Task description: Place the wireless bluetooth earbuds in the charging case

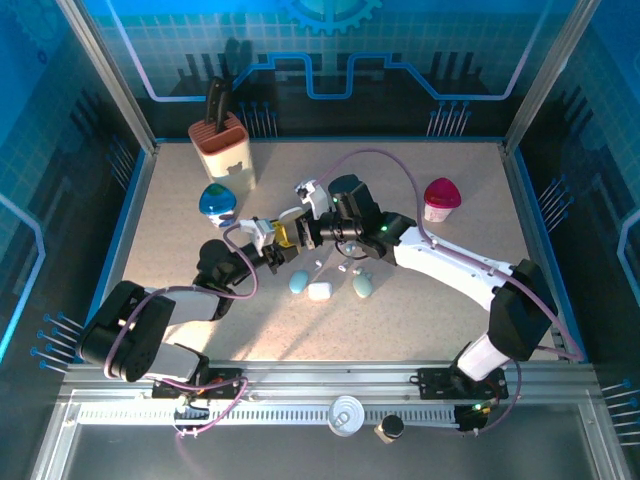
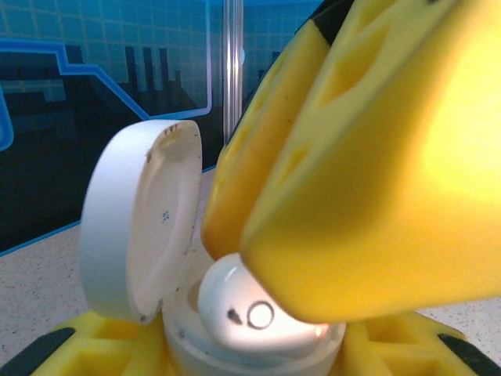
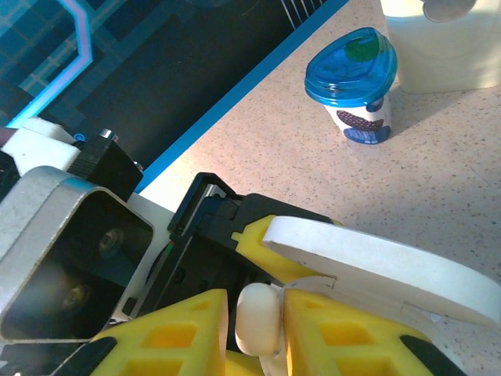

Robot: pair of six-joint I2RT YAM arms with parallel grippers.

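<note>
right end effector [image 3: 257,301] pinching one earbud [image 3: 257,323], left end effector [image 2: 250,356] clamping one open charging case [image 2: 141,219], three pebble cases [image 1: 320,291] nearby

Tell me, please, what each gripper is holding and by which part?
The left gripper clamps the open white round plastic charging case by its base; the right gripper pinches a small glossy white earbud by its sides.

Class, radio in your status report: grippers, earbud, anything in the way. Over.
Left gripper clamps open charging case. Right gripper pinches earbud at its well. Lid tilted back; spare cases apart on table.
</note>
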